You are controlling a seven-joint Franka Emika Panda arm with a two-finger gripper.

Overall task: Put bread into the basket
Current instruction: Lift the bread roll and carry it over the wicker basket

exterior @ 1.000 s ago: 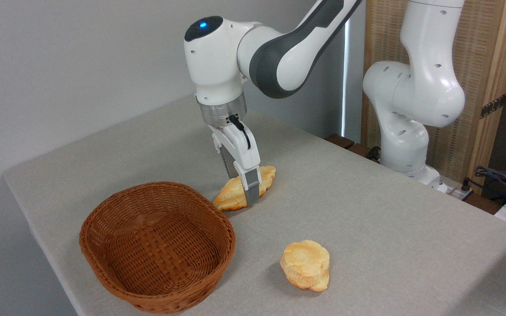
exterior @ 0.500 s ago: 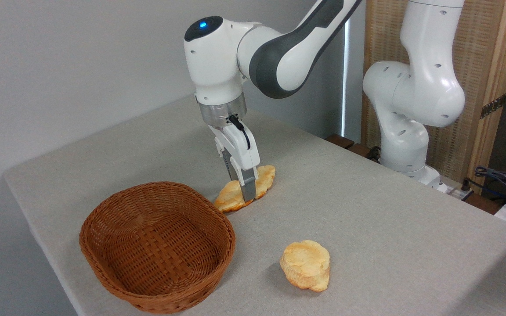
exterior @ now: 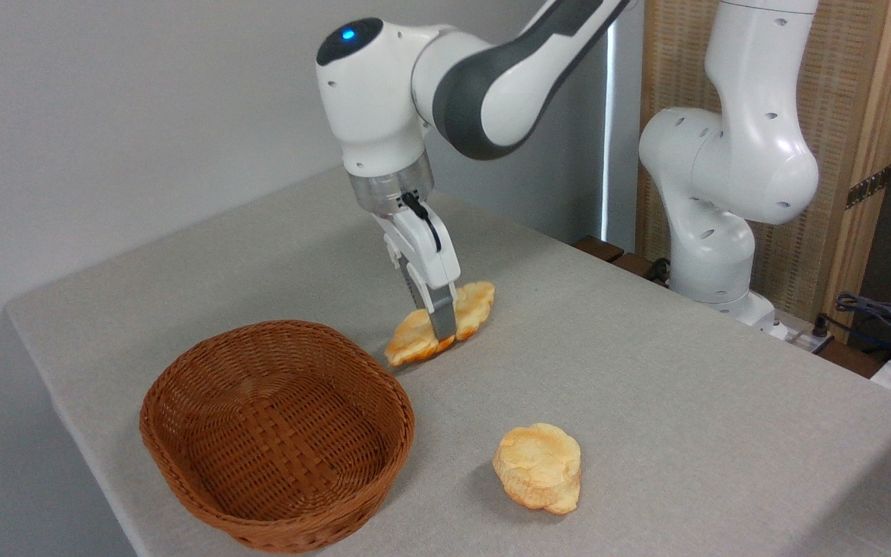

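A white robot arm reaches down from the upper right over a table (exterior: 646, 371) covered in grey cloth. Its gripper (exterior: 441, 334) is pinched narrow around the middle of the bread (exterior: 439, 323), a long, flat, golden pastry with a bumpy edge. The fingers point almost straight down and grip across the pastry's short width, which seems a sensible hold: taken at the middle, the two pointed ends should balance rather than tip. The bread sits just behind and to the right of the basket (exterior: 206, 480), near its rim but not over it. The lower left end looks close to the cloth; whether it is fully clear of the table is hard to tell.

The basket is an oval brown wicker bowl standing at the front left, with nothing in it. Its open top faces up, ready to take the bread from above. A smaller, rounder bun (exterior: 538, 467) lies on the cloth to the right of the basket, well apart from the gripper and untouched.

Compared with half a second ago, the wrist and gripper stand slightly higher, and the bread has shifted slightly with them. A second ago the fingers were spread wider over the pastry; now they are closed on it. The basket and bun have not moved.
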